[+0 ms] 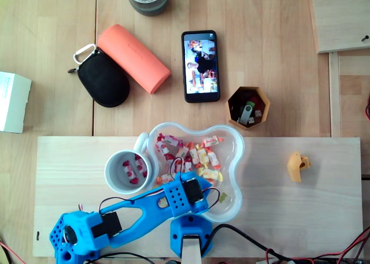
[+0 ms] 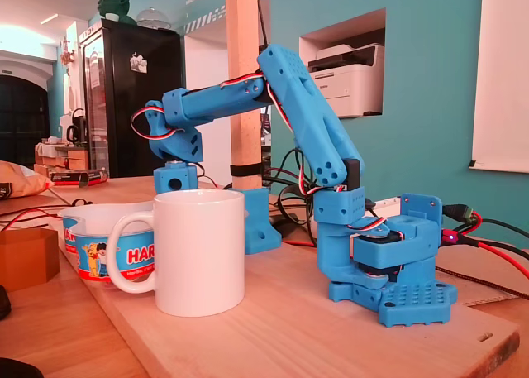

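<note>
A clear, lobed plastic bowl [image 1: 234, 160] holds several wrapped candies [image 1: 199, 157]; in the fixed view the bowl [image 2: 91, 237] has a printed band. Left of it in the overhead view stands a white mug [image 1: 110, 173] with a few red and white candies [image 1: 134, 168] inside. The blue arm reaches from its base at the lower left over the bowl's near-left part. My gripper [image 1: 180, 180] points down into the bowl, right beside the mug. In the fixed view the gripper [image 2: 175, 182] hangs behind the mug [image 2: 202, 254], its fingertips hidden by the rim.
Beyond the pale wooden board [image 1: 300, 218] lie a phone [image 1: 201, 66], an orange cylindrical case [image 1: 134, 58], a black pouch [image 1: 103, 76] and a wooden hexagonal cup [image 1: 234, 116] of USB sticks. A small yellow part [image 1: 298, 166] sits on the board's right. Cables run along the front edge.
</note>
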